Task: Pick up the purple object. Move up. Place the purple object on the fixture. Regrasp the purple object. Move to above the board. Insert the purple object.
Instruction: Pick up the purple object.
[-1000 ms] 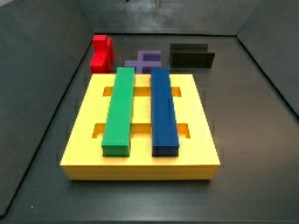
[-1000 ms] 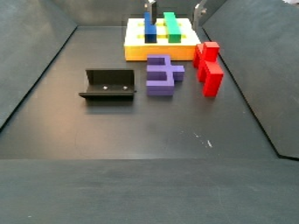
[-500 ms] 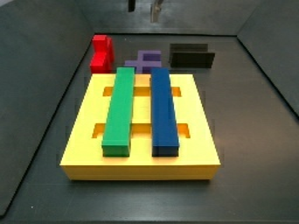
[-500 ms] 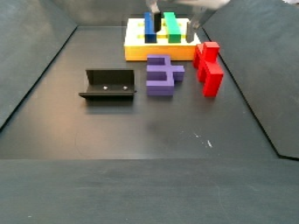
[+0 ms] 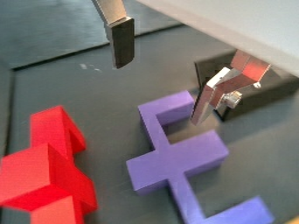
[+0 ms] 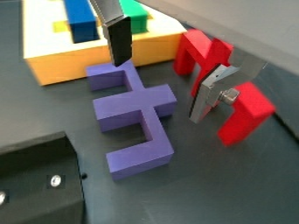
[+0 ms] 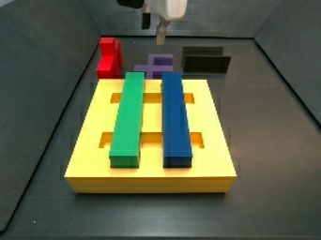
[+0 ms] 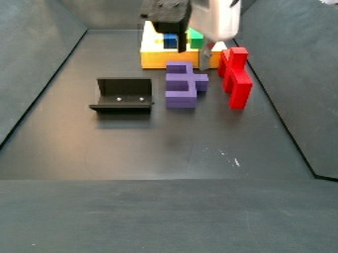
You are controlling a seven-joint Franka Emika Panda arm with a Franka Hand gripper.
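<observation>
Above the purple object (image 6: 135,109), the gripper (image 6: 163,77) hovers with fingers (image 6: 118,39) wide apart, holding nothing; red block (image 6: 233,101) beside it.

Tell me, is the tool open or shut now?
Open. In both wrist views the tool hangs above the purple object with its two fingers wide apart, nothing between them.
</observation>
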